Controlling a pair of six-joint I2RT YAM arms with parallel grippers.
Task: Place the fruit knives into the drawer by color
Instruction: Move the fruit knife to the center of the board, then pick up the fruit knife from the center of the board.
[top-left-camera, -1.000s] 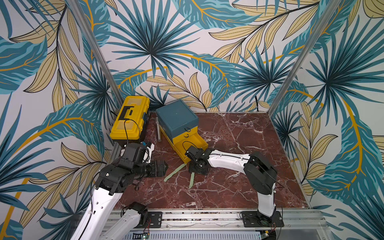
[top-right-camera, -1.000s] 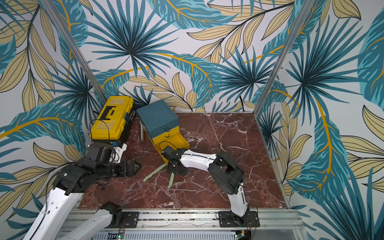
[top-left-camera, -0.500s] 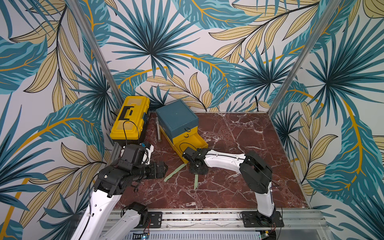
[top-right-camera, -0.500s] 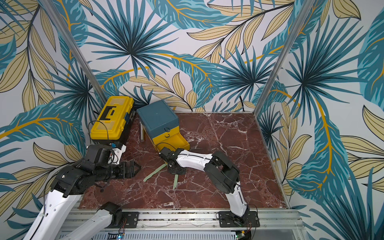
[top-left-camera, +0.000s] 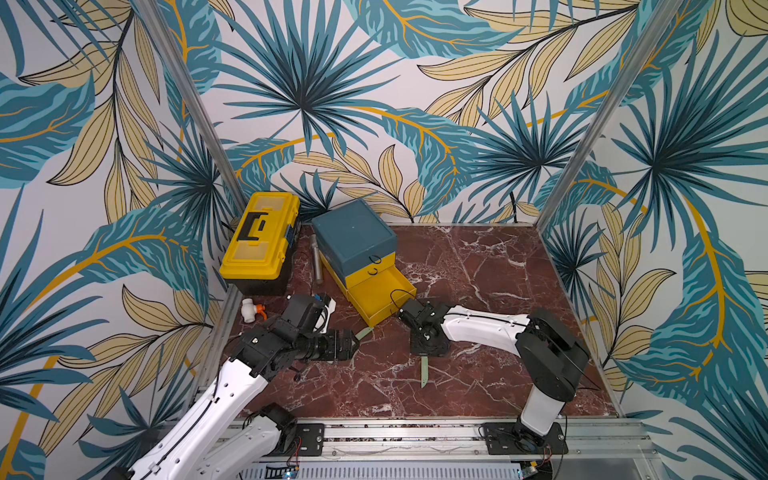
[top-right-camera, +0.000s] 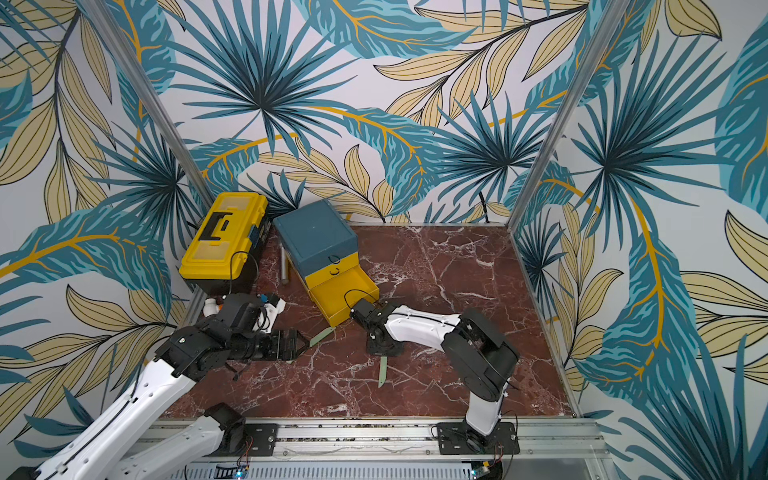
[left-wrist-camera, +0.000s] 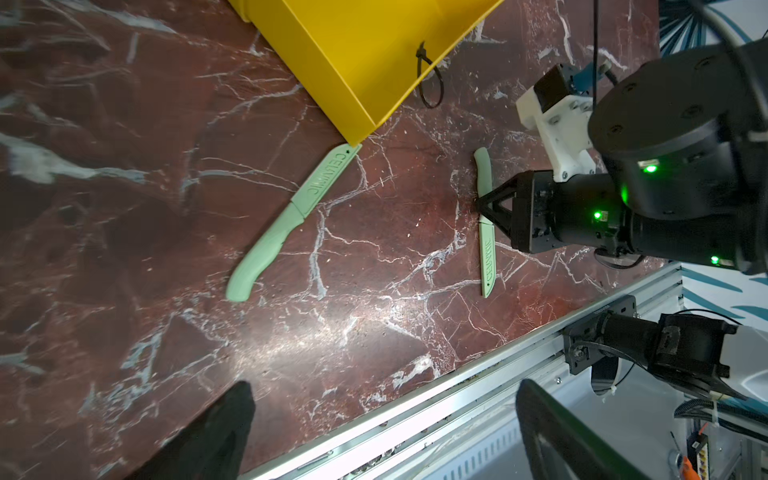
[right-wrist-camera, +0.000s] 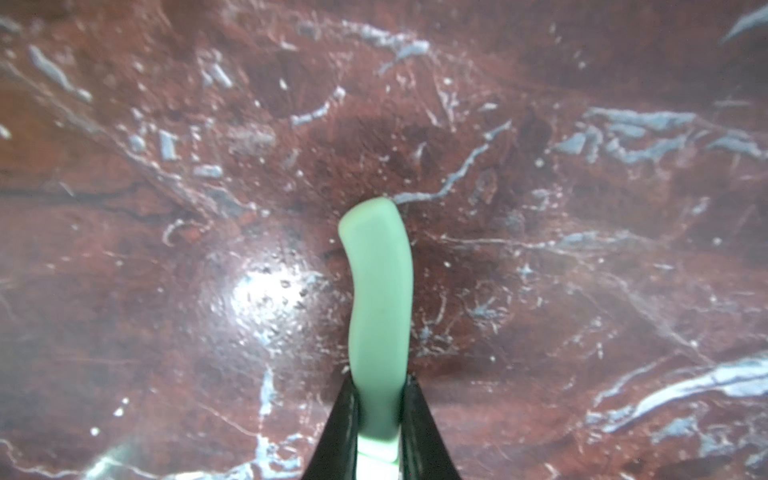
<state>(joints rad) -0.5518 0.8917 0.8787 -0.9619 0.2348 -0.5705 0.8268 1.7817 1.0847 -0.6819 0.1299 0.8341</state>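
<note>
Right gripper (right-wrist-camera: 380, 386) is clamping a slim pale green plastic fruit knife (right-wrist-camera: 380, 291), black fingers (right-wrist-camera: 419, 424) pressing on both sides where the handle meets the blade. That knife is sitting flat or near flat at the red-brown marble tabletop (top-left-camera: 478, 270), blade pointing away from the chest. Can't tell if it's clear of the surface.

Left gripper (top-left-camera: 354, 338) is hanging with jaws spread wide, holding nothing. A second pale green plastic knife (left-wrist-camera: 291, 224) is lying on the tabletop just ahead of it, blade tip touching the front corner of the pulled-out bottom yellow drawer (top-left-camera: 380, 299). That drawer is sticking out of the dark teal cube-shaped chest (top-left-camera: 353, 237); the two fronts above it are sitting shut. Both knives are lying outside the drawer.

Yellow plastic toolbox (top-left-camera: 259, 245) is sitting beside the chest, with a grey metal cylinder (top-left-camera: 317, 262) lying between them. A small white fitting with an orange part (top-left-camera: 251, 309) is lying near the left arm.
</note>
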